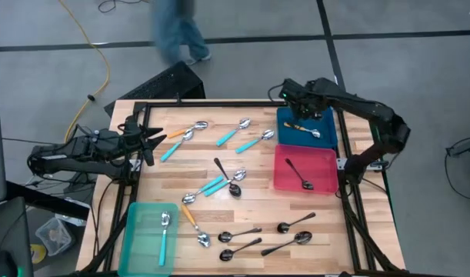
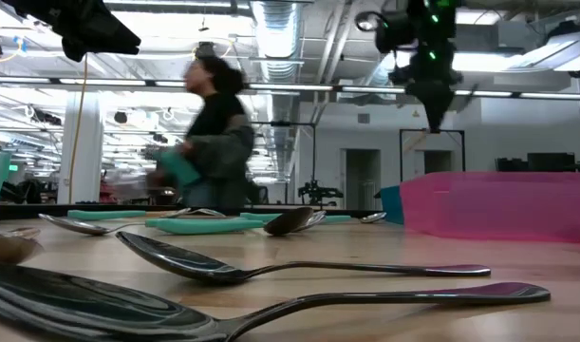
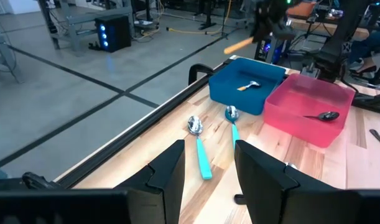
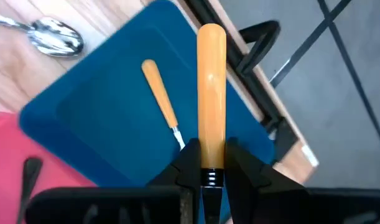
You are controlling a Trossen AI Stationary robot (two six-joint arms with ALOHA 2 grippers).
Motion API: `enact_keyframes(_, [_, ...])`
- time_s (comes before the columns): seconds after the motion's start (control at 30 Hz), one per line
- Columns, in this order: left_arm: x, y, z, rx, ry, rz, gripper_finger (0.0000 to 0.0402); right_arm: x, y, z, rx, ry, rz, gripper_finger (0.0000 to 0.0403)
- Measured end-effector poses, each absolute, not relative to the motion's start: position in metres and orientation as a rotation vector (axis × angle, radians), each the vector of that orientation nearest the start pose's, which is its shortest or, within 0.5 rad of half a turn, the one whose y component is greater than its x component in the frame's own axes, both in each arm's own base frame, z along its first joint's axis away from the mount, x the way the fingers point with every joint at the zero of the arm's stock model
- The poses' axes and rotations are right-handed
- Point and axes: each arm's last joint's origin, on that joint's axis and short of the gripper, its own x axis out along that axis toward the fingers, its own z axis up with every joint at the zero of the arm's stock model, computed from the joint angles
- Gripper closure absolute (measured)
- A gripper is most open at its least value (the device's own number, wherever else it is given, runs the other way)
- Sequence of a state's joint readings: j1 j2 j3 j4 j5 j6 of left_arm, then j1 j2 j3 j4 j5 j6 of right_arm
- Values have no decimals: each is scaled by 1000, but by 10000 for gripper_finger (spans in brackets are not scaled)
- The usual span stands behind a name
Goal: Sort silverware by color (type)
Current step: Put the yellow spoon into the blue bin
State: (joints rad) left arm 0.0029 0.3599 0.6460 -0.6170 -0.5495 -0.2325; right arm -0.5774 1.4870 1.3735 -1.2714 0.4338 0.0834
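I see my right gripper point(image 4: 211, 163) clamped on an orange-handled spoon point(image 4: 210, 93) above the blue bin point(image 1: 305, 128) holding another, the left gripper point(image 3: 208, 171) open and idle.

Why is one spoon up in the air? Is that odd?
Not odd: the right gripper holds an orange-handled spoon in its jaws above the blue bin, which already contains one. Other spoons lie unsorted on the table.
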Motion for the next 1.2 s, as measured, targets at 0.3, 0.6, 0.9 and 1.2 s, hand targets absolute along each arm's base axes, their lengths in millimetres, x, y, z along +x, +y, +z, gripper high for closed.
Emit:
enact_keyframes(0.3, [78, 15, 293, -134, 257, 581, 278, 187, -147, 245, 197, 1195, -888, 333])
enact_keyframes(0.6, [78, 15, 293, -133, 256, 587, 278, 163, -137, 187, 232, 1037, -889, 333])
enact_keyframes(0.9, [78, 16, 293, -132, 253, 595, 278, 144, -147, 152, 314, 956, -866, 330])
enact_keyframes(1.2, [78, 16, 294, -137, 246, 623, 278, 138, -166, 137, 382, 919, -825, 328])
